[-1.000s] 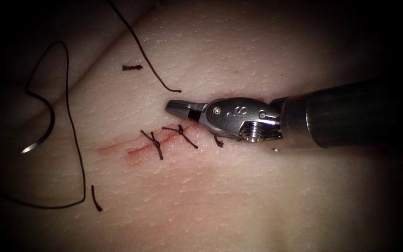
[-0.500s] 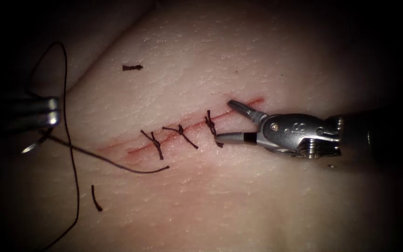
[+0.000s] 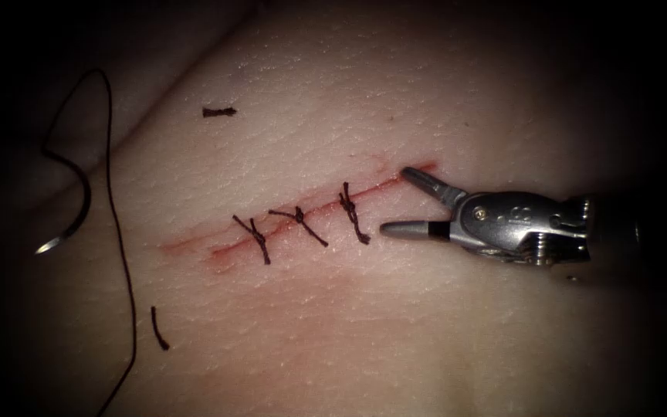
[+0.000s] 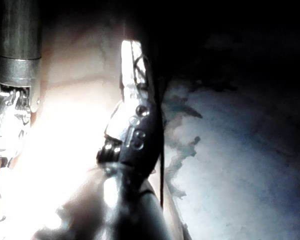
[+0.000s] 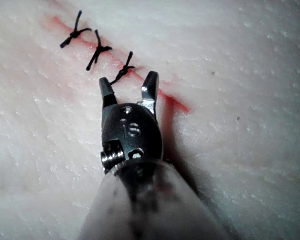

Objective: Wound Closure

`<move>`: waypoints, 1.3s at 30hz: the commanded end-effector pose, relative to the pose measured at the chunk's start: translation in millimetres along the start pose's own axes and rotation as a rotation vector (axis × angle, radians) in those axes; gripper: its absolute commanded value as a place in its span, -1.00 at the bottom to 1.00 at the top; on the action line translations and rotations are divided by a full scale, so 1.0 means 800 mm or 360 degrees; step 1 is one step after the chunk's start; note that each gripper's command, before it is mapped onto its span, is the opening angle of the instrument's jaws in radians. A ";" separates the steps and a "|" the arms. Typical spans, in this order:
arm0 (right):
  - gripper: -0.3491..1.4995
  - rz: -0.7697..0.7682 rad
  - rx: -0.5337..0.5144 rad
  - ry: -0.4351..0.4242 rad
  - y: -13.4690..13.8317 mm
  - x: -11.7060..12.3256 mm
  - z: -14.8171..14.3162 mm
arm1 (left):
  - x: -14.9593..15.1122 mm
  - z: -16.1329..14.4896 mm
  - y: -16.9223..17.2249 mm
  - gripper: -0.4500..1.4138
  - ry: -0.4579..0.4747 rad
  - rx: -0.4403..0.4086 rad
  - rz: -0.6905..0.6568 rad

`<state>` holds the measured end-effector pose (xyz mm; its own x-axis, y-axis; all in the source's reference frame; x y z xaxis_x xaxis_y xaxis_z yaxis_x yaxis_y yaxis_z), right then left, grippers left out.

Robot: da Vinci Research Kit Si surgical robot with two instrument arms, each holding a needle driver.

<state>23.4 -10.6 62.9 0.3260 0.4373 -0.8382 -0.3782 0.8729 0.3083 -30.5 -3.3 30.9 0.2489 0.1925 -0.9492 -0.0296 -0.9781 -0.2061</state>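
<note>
The cut (image 3: 310, 210) in the tissue (image 3: 364, 324) carries three knotted stitches (image 3: 299, 223). My right tool (image 3: 395, 201) rests at the cut's right end with its jaws open and nothing between them; the right wrist view has the right tool (image 5: 128, 85) just behind the nearest stitch (image 5: 124, 72). The curved needle (image 3: 73, 216) lies loose far left of the cut, outside the tissue and held by neither tool. Its thread (image 3: 121, 255) loops up and trails down. In the left wrist view my left tool (image 4: 132, 62) is shut with dark thread (image 4: 161, 170) hanging from it.
Two short cut ends of thread lie on the tissue, one up left (image 3: 218, 112) and one low left (image 3: 159, 329). Red fluid stains the skin along the cut (image 3: 218, 259). The right arm's tool (image 4: 9, 125) also appears in the left wrist view.
The right tool drew back to the right off the stitches and opened its jaws. The left tool came in by the needle, then withdrew leftward, and the loose length of thread went with it.
</note>
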 end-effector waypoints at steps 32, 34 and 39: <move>0.62 -0.0008 0.0032 -0.0051 -0.0019 -0.0013 0.0009 | -0.0431 -0.0198 -0.0137 0.35 -0.0970 0.0053 -0.0379; 0.62 -0.0009 0.0033 -0.0051 -0.0019 -0.0013 0.0008 | -0.0434 -0.0195 -0.0145 0.35 -0.0970 0.0060 -0.0381; 0.56 -0.0018 0.0043 -0.0053 -0.0018 -0.0020 -0.0009 | -0.0419 -0.0152 -0.0187 0.22 -0.0926 0.0268 -0.0389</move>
<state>22.3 -12.0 63.1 0.3597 0.4311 -0.8275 -0.3504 0.8844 0.3084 -26.8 4.8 67.9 -0.3127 0.4434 -0.8400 -0.2367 -0.8928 -0.3831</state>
